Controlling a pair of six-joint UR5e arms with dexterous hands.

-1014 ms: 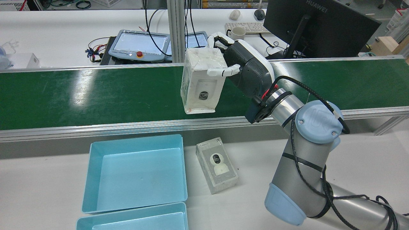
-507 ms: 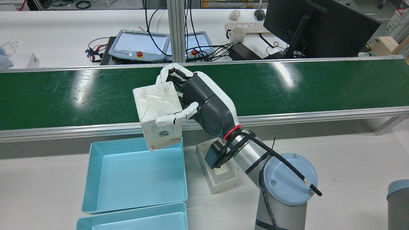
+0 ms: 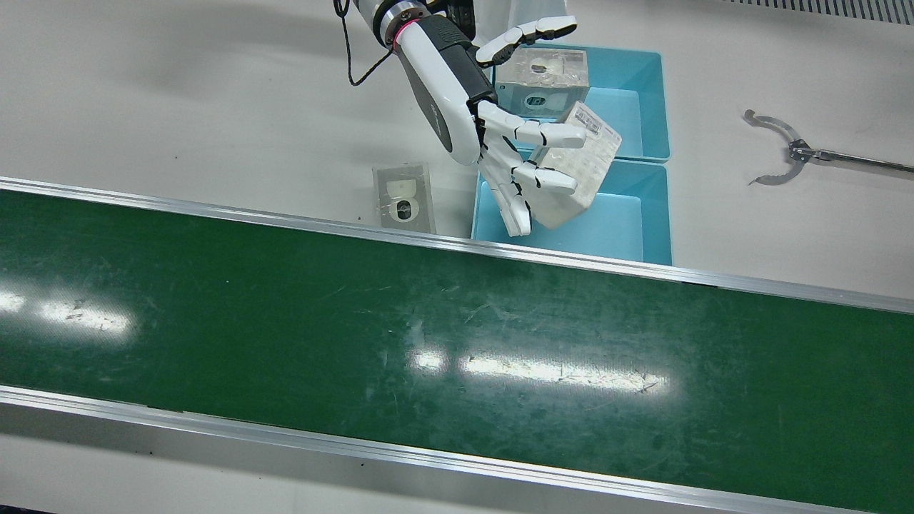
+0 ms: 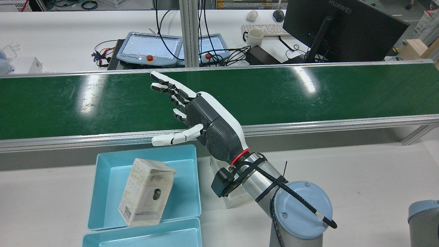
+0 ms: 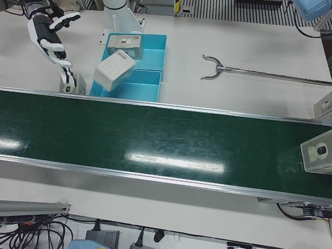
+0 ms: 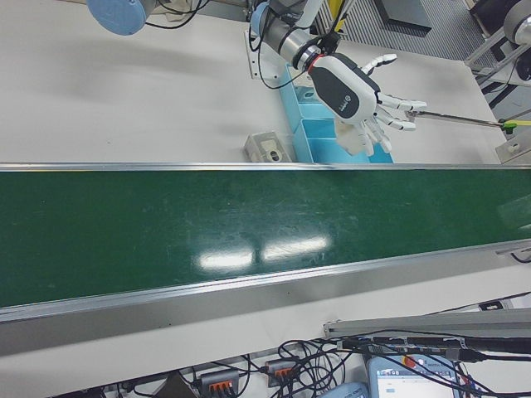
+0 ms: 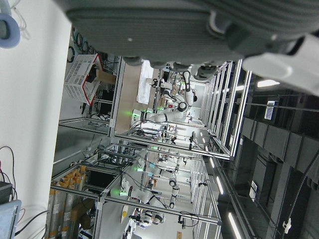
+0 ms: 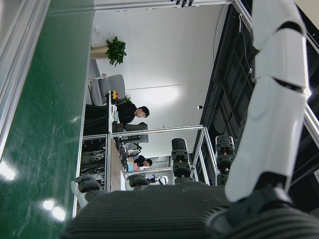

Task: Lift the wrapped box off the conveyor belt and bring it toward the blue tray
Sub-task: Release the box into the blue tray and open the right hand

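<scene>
The wrapped box (image 4: 147, 192), white and in clear film, is tilted on a corner over the blue tray (image 4: 103, 192), free of any hand. I cannot tell whether it touches the tray. The front view shows this box (image 3: 589, 160) below the spread fingers (image 3: 532, 132), over the tray (image 3: 628, 228). My right hand (image 4: 202, 120) is open, fingers straight, above the belt's near rail, up and right of the box. The left-front view has the right hand (image 5: 49, 36), box (image 5: 114, 70) and tray (image 5: 140, 91). My left hand (image 7: 189, 30) shows only as a grey palm.
A second blue tray (image 3: 646, 93) holds another wrapped box (image 3: 543, 78). One more box (image 3: 403, 196) lies on the table beside the trays. A further box (image 5: 317, 155) sits at the green belt's (image 3: 428, 357) far end. A grabber tool (image 3: 778, 143) lies on the table.
My right hand swung the box from over the belt to the tray, then opened its fingers. The box has left the hand and dropped lower, tilted over the tray.
</scene>
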